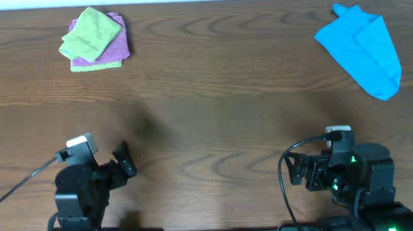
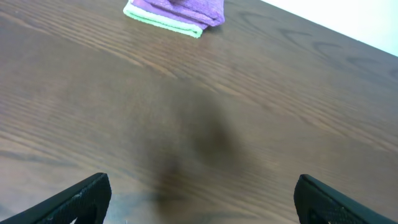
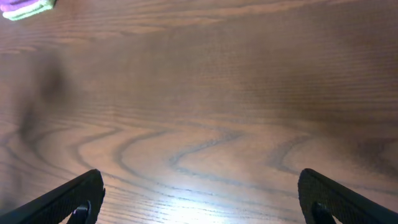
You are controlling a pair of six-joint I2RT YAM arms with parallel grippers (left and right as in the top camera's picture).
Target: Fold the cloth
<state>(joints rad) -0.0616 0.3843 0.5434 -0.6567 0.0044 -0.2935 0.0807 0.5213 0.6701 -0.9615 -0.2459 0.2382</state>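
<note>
The light yellow-green cloth lies folded at the far left of the table, on top of a purple folded cloth. It is out of the left wrist view. My left gripper is open and empty near the front left, far from the cloth; its jaws show spread over bare wood in the left wrist view. My right gripper is open and empty near the front right, also over bare wood in the right wrist view.
The purple folded cloth with a lime edge lies under the yellow-green cloth and shows in the left wrist view. A bright blue cloth lies crumpled at the far right. The table is dark wood.
</note>
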